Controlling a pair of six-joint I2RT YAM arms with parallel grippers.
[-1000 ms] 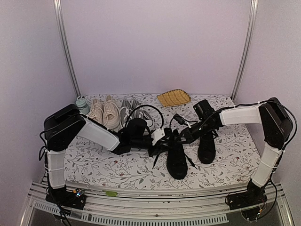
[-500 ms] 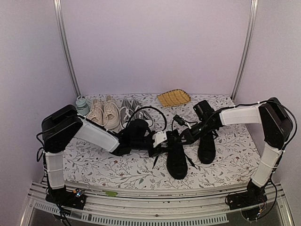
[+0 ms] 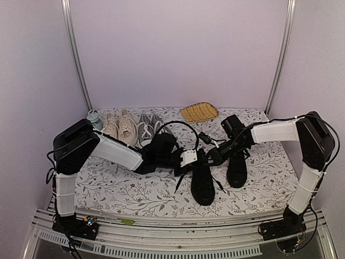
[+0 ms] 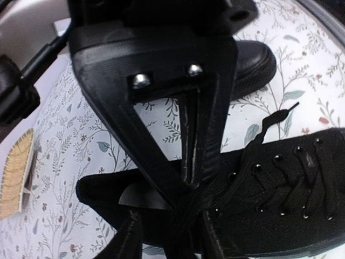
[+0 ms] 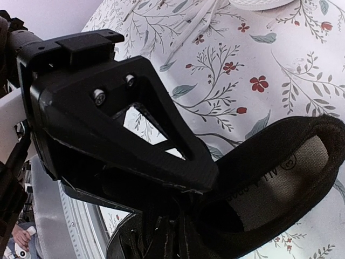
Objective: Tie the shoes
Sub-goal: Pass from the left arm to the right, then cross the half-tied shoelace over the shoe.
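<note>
The shoes are two black sneakers on the floral cloth. The nearer one (image 3: 202,186) points its toe toward me and the other (image 3: 236,170) stands to its right. Both grippers meet over the nearer shoe's opening. My left gripper (image 3: 195,161) comes in from the left, and my right gripper (image 3: 209,158) comes in from the right. In the left wrist view the left gripper (image 4: 159,208) stands open over the nearer shoe (image 4: 291,205), and a black lace (image 4: 186,226) runs between its fingers. In the right wrist view the right gripper (image 5: 194,199) is pinched on lace strands (image 5: 178,237) above the shoe's collar (image 5: 259,156).
A beige pair (image 3: 121,129) and a grey pair (image 3: 148,127) stand at the back left beside a small pale bottle (image 3: 93,118). A yellow woven tray (image 3: 199,112) lies at the back centre. Loose lace ends (image 3: 178,186) trail on both sides of the nearer shoe.
My left arm has slid to the right, bringing its gripper up against the nearer shoe. The right gripper has stayed over the shoe's opening.
</note>
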